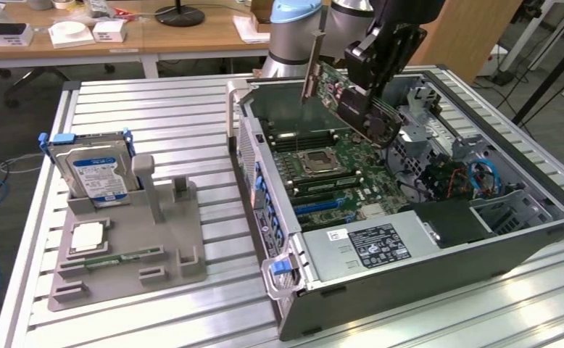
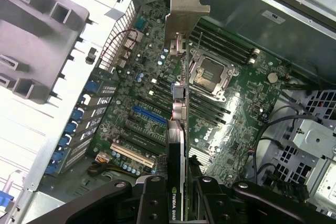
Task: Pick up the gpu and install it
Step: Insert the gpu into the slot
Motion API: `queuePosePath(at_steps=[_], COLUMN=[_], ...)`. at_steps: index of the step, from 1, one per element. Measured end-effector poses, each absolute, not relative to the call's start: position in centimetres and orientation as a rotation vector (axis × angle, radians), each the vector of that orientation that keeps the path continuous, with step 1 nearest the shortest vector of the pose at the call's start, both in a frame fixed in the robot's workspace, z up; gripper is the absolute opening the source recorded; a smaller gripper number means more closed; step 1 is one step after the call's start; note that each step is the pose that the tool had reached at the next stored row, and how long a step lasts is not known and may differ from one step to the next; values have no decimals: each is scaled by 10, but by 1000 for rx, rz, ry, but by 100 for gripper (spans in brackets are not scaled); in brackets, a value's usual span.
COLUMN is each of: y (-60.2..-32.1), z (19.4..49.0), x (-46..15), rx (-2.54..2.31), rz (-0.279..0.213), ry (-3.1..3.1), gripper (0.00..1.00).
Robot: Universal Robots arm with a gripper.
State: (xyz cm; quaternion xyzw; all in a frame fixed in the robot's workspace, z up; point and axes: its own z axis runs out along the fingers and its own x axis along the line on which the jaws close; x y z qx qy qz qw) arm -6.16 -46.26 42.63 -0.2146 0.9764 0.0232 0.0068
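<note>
One robot gripper (image 1: 365, 81) hangs over an open computer case (image 1: 514, 239) lying on its side on a slatted metal table (image 1: 166, 101). Its two fingers (image 2: 152, 203) are clamped on either side of one gpu (image 1: 333, 88), which is gripped by its upper edge. The card is held tilted in the air above the case's motherboard (image 1: 336, 181), touching nothing inside the case. In the wrist view, the gpu (image 2: 178, 145) is seen edge-on, with its silver end bracket (image 2: 184, 14) pointing away from the gripper (image 2: 178, 205).

Inside the case, the board has one empty processor socket (image 2: 210, 74), one blue expansion slot (image 2: 149, 115) and one cream slot (image 2: 131, 153).

Beside the case, on the exterior view's left, stands one grey parts stand (image 1: 180, 243). It holds one upright hard drive (image 1: 93, 170) with a blue label, one processor chip (image 1: 87, 238) and one green memory stick (image 1: 119, 257).
</note>
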Motion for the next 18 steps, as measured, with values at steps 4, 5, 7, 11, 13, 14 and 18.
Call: queuePosePath(at_steps=[4,5,7,11,13,14,18], y=[-463,-463,-463,-463,-463,-463,-463], z=[426,426,426,426,426,426,426], x=[-62,-62,-62,-62,-62,-62,-62], rx=[-695,-702,-718,-755,-775,-784,-814], rz=[73,73,73,73,73,73,73], ry=[3049,3048,3044,3036,3031,3029,3022], gripper=[26,26,26,26,26,26,26])
